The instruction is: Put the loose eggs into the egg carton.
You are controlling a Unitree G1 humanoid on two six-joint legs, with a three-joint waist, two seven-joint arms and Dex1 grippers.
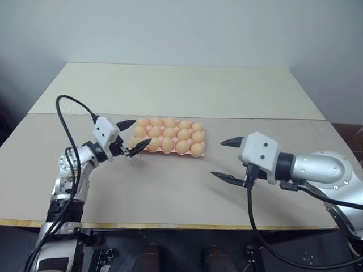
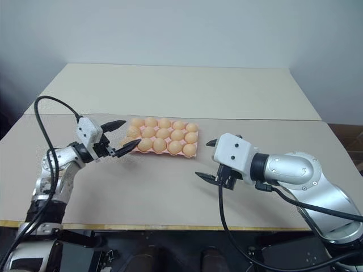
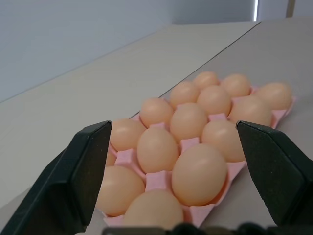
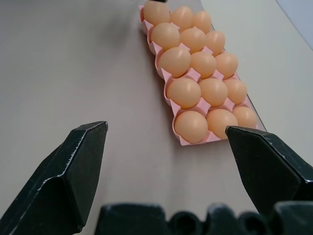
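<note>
Pink moulded egg carton [image 1: 170, 148], lidless, lies on the beige table top [image 1: 170, 192] with every visible cup holding a smooth orange-tan egg [image 3: 198, 174]; three rows of five appear full in the right wrist view. No loose egg is visible on the table around the tray.

Left gripper [image 1: 131, 137], two black fingers on a white housing, hovers level just at the carton's near-left corner, its jaws spread wide and empty, the end row of eggs lying directly ahead between the fingertips. Right gripper [image 1: 227, 160], also black-fingered, hangs over bare table well apart from the carton's right end, tilted slightly downward, jaws likewise wide with nothing between them; the carton sits ahead of and beyond its fingers.

Judged from this layout, the placing step at the left end looks complete and the task appears at or near its end. The next move calls for drawing the left gripper clear without nudging the tray, then checking the table for any remaining egg.
</note>
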